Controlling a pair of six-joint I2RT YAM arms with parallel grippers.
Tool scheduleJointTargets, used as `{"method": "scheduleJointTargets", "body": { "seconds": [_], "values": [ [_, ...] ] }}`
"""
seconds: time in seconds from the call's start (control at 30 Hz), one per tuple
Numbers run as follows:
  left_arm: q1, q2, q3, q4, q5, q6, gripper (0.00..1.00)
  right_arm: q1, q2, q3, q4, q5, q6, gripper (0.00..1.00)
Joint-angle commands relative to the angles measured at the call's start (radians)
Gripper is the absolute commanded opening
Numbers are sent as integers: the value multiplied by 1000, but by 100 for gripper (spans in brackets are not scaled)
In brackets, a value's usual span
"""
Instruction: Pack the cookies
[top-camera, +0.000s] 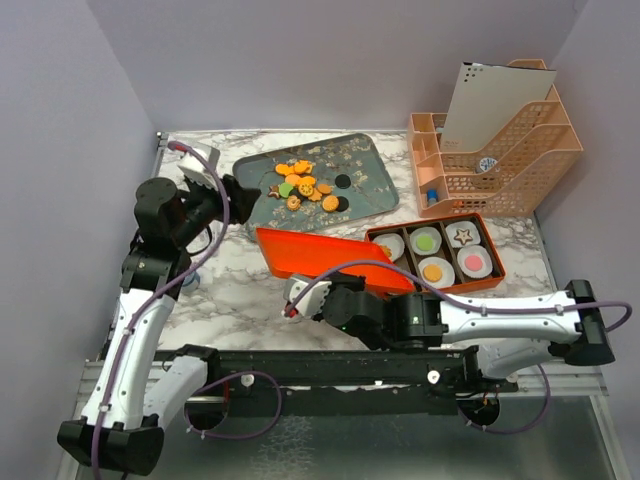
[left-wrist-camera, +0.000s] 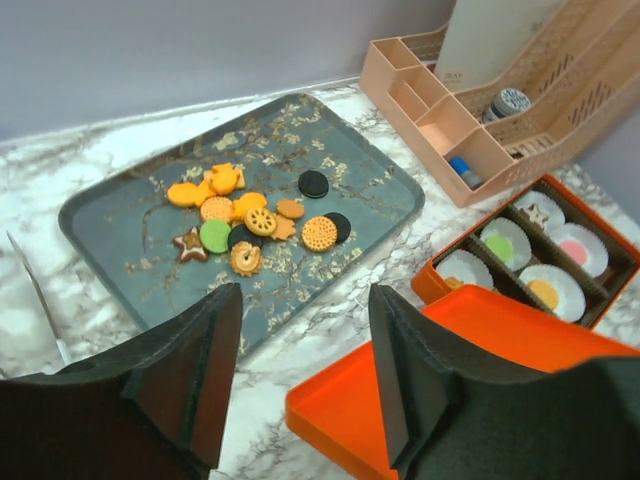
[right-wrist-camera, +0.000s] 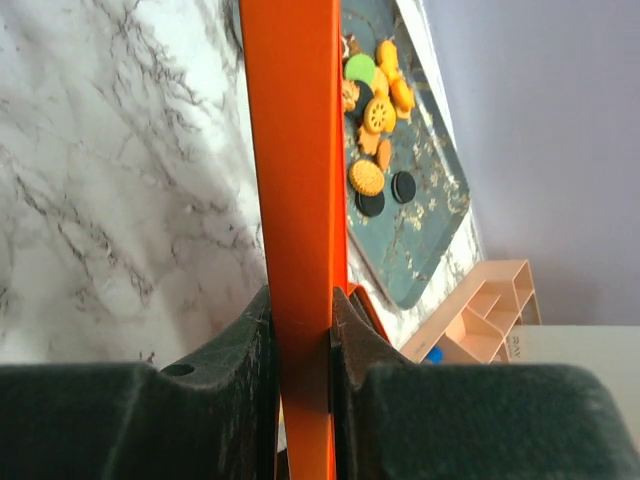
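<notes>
The cookies (top-camera: 300, 187) lie in a loose pile on a dark floral tray (top-camera: 365, 160): mostly orange rounds, one green, a few black, a star. They also show in the left wrist view (left-wrist-camera: 250, 215) and the right wrist view (right-wrist-camera: 370, 120). An orange box (top-camera: 495, 262) holds white paper cups with a green, a star, an orange and a pink cookie. My right gripper (top-camera: 378, 285) is shut on the near edge of the orange lid (top-camera: 320, 252), which shows edge-on in the right wrist view (right-wrist-camera: 295, 150). My left gripper (top-camera: 240, 195) is open and empty, above the table near the tray's front left corner.
A peach desk organizer (top-camera: 500, 150) with a white sheet stands at the back right. In the left wrist view the lid (left-wrist-camera: 480, 350) runs from between my open fingers (left-wrist-camera: 400, 350) off to the right, and the box (left-wrist-camera: 440, 285) sits behind it. Walls close in left and back.
</notes>
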Motion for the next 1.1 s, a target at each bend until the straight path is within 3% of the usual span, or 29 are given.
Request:
{"method": "scheduleJointTargets", "body": {
  "seconds": [0.0, 0.07, 0.17, 0.33, 0.53, 0.73, 1.07],
  "values": [
    [-117, -91, -64, 68, -52, 222, 64, -20, -116, 20, -186, -64, 131, 0],
    [-170, -142, -99, 85, -78, 290, 72, -22, -163, 14, -196, -88, 154, 0],
    [-223, -224, -150, 117, -89, 363, 92, -22, -218, 17, -218, -107, 184, 0],
    [-273, -324, -206, 118, 25, 503, 98, -22, -263, 35, -283, -100, 233, 0],
    [-301, -330, -197, 18, 212, 655, 97, -21, -279, 38, -335, -131, 253, 0],
    [-317, -262, -195, -121, 440, 825, 88, -22, -283, 46, -361, -211, 234, 0],
    [-363, -206, -194, -228, 518, 895, 80, -22, -281, 75, -356, -336, 184, 1]
  ]
}}
